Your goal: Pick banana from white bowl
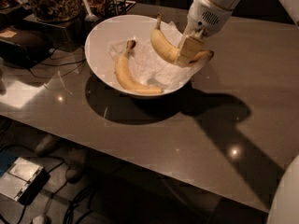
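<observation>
The white bowl (105, 31) stands on the dark table, lined with crumpled white paper (149, 66). My gripper (188, 52) is shut on the curved banana (164, 46) and holds it above the bowl's right side. The banana's thin stem points up and its brown, bruised end (205, 56) sticks out to the right of the fingers. A longer, evenly yellow banana (128, 76) with a dark stem tip lies in the bowl at the left.
The table (210, 120) stretches to the right and front of the bowl. A dark device with cables (23, 43) sits at the left. Jars and utensils (88, 3) stand behind the bowl. Boxes and cables (21, 181) lie on the floor below.
</observation>
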You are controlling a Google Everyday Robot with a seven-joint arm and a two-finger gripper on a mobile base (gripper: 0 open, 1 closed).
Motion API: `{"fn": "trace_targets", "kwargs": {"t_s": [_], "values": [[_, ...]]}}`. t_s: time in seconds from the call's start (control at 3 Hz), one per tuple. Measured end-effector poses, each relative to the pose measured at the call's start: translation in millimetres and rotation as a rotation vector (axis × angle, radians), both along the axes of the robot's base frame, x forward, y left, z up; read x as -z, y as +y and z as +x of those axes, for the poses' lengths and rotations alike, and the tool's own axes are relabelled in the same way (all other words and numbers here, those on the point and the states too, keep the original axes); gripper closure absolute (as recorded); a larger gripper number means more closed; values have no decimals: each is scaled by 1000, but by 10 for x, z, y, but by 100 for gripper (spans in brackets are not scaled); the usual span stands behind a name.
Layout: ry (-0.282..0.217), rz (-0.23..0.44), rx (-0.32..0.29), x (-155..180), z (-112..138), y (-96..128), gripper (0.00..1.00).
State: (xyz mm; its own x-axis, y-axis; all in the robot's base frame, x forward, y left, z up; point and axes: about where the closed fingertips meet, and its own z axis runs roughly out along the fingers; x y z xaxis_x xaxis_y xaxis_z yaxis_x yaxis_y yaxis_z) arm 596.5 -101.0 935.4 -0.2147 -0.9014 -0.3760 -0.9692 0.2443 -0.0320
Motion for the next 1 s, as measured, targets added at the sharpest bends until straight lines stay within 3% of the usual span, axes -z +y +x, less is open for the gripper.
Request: {"fn": "trace_targets", "kwargs": {"t_s": [0.67, 1.0], "values": [[8, -37, 4, -186, -368, -348, 100], [26, -23, 45, -197, -533, -505, 100]]}}
